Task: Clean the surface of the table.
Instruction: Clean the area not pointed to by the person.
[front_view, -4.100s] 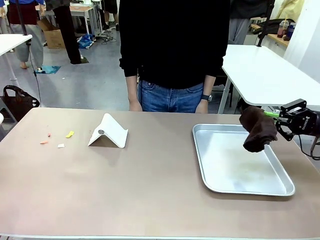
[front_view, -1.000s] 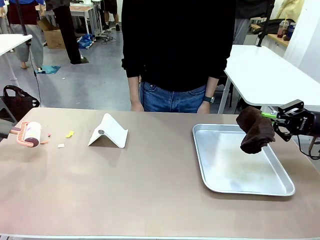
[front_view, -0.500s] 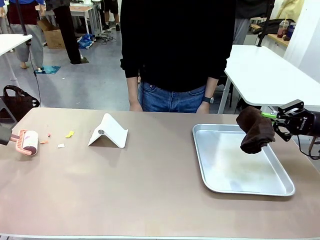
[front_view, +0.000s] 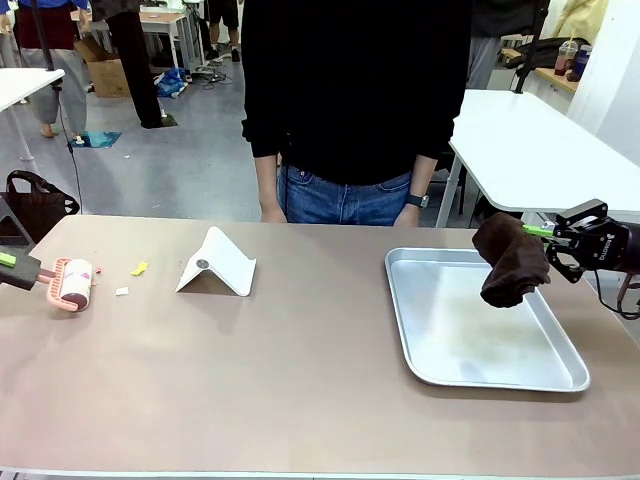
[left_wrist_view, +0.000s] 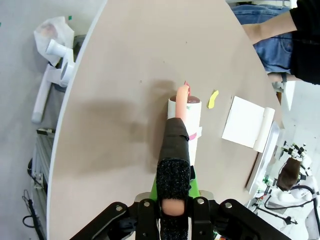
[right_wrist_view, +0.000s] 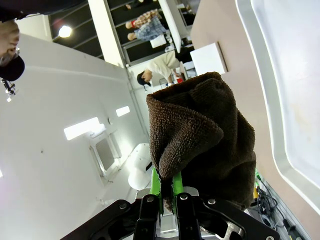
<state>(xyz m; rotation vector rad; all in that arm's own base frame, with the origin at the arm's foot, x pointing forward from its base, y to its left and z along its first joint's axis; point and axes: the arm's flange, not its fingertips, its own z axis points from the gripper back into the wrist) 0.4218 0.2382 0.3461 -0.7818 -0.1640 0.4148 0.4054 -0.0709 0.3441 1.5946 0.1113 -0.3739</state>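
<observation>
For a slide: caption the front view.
Left gripper holds a lint roller by scraps on the table; right gripper holds a brown cloth near the tray.

- The table (front_view: 280, 380): smooth matt tan-brown top, pale edge.
- The tray (front_view: 470, 345): silver metal, dull satin sheen, faint smears on its floor.
- The cloth (front_view: 512, 262): dark brown terry, rough looped pile.
- The lint roller (front_view: 76, 283): pink plastic frame, white roll; its handle wrap (left_wrist_view: 174, 160) is black, coarse and fuzzy.
- The folded stand (front_view: 217, 263): white, smooth, matt.
</observation>
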